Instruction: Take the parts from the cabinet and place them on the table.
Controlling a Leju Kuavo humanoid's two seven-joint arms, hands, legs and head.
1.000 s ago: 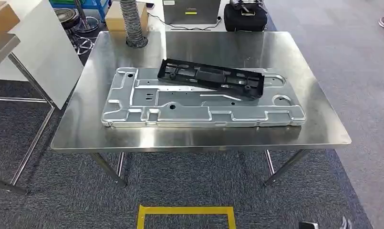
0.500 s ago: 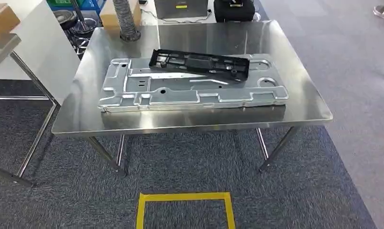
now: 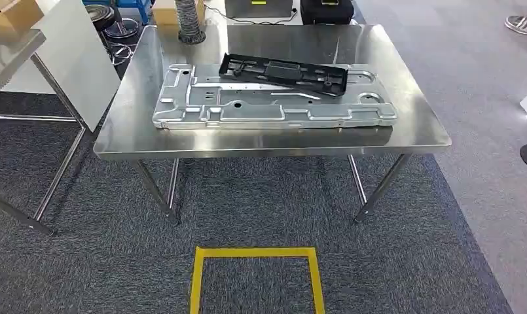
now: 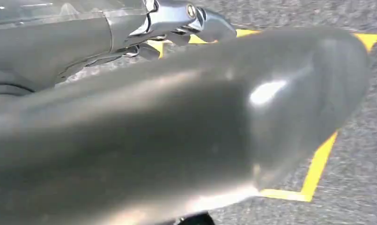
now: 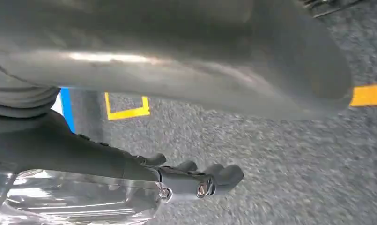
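Parts on the steel worktop (image 3: 417, 127): 1 large silver stamped panel (image 3: 273, 108) lying flat along the worktop, and 1 black plastic frame (image 3: 283, 70) resting on the panel's far half, slightly skewed to it. Both parts lie well apart from either hand. Left hand (image 4: 177, 21), seen from its wrist camera, hangs above grey carpet (image 3: 260, 209) and a yellow taped square (image 3: 254, 253); its fingers (image 4: 210, 26) are wide open, holding nothing. Right hand (image 5: 191, 180) likewise hangs over the carpet near yellow tape; its fingers (image 5: 224, 176) are wide open, empty. Near the worktop's far left corner stands a ribbed hose (image 3: 190, 19), and beyond the far edge a black bag (image 3: 326, 10).
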